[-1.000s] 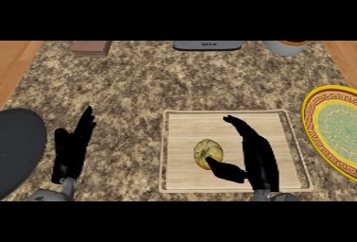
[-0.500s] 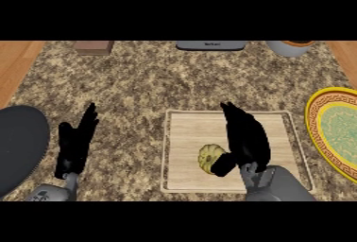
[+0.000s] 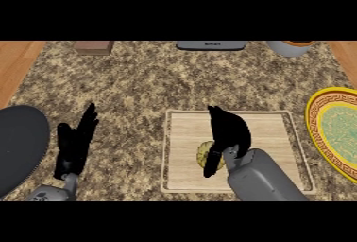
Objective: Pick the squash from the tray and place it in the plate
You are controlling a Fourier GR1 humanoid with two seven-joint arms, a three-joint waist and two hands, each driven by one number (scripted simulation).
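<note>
Head view. Right robot hand: black, at about 4 o'clock from the view's centre, palm turned down, fingers straight and together, pointing toward 11 o'clock. Its thumb hangs apart from the fingers, pointing toward 6 o'clock. The grey right forearm enters from the lower edge at 5 o'clock and slants toward 11 o'clock. Left robot hand: black, at 8 o'clock, resting open, fingers straight and pointing toward 12 o'clock. Only a short grey piece of the left wrist shows at the lower edge.
</note>
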